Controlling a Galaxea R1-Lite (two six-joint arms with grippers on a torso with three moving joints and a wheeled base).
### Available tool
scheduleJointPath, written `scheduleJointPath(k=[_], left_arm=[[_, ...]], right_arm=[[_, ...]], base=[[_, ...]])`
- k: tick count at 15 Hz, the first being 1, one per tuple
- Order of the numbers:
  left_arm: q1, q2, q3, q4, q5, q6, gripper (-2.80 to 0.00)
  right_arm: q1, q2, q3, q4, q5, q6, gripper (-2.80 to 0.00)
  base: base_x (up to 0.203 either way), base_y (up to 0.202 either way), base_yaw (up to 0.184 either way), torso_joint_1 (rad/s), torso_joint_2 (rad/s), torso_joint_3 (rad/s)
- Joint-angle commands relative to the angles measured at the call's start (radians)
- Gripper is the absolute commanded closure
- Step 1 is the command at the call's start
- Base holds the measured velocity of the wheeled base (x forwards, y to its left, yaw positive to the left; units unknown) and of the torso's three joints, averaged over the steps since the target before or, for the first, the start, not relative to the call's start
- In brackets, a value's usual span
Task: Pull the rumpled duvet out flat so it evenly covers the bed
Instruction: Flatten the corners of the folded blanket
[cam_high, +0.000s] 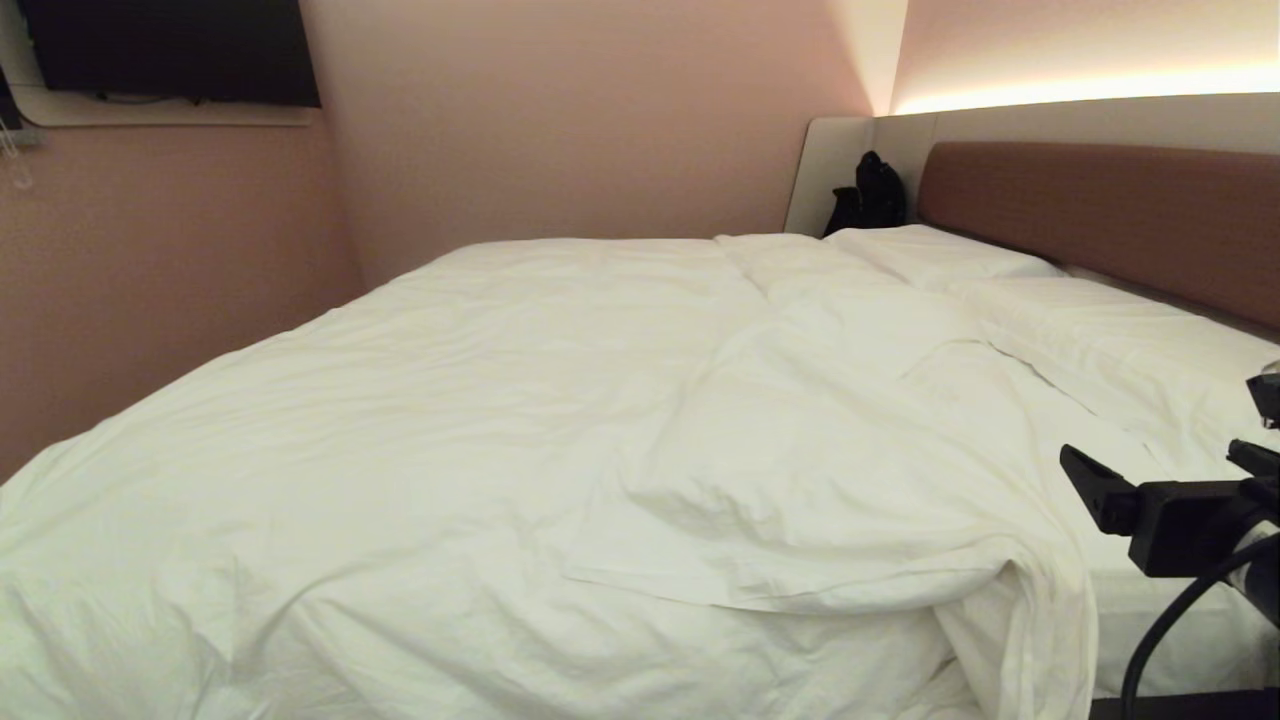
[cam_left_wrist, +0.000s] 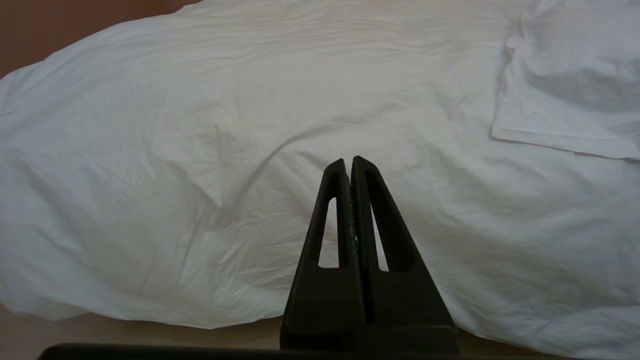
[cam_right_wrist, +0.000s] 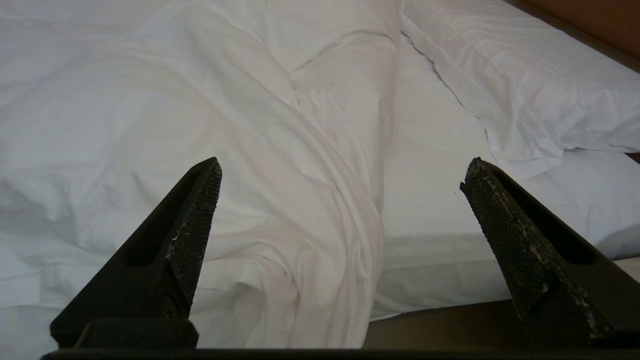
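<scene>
The right gripper (cam_right_wrist: 340, 172), black with textured pads, stands wide apart and empty at the near right bedside, the nearer arm to the work. Directly ahead and below it, the thick, wrinkled white duvet (cam_high: 520, 420) bunches into a ridge running roughly alongside the headboard, its edge draping over the near side. Right of that ridge the smooth white fitted sheet (cam_right_wrist: 430, 200) lies bare: open room for pulling. The left gripper (cam_left_wrist: 348, 167) is closed, holding nothing, above the duvet's near-left portion. Beyond, flat white pillows (cam_high: 1090, 320) line the reddish-brown padded headboard (cam_high: 1100, 210) of the bed (cam_high: 1180, 640).
</scene>
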Motion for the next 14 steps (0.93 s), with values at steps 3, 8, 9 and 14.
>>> scheduleJointPath(k=[3,8,9,14], left_arm=[[0.0,0.0,0.0,0.0,0.001,0.0,0.0],[0.0,0.0,0.0,0.0,0.0,0.0,0.0],[0.0,0.0,0.0,0.0,0.0,0.0,0.0],[0.0,0.0,0.0,0.0,0.0,0.0,0.0]], right_arm=[[0.0,0.032,-0.005,-0.005,-0.003,-0.002,-2.8],[0.0,0.112,-0.082,-0.005,0.0,-0.004,-2.8],[0.0,0.138,-0.106,-0.006,0.004,-0.007,-2.8],[-0.01,0.41,-0.31,-0.005,0.053,-0.042,-2.8]], base=[[0.0,0.0,0.0,0.0,0.0,0.0],[0.0,0.0,0.0,0.0,0.0,0.0],[0.0,0.0,0.0,0.0,0.0,0.0],[0.0,0.0,0.0,0.0,0.0,0.0]])
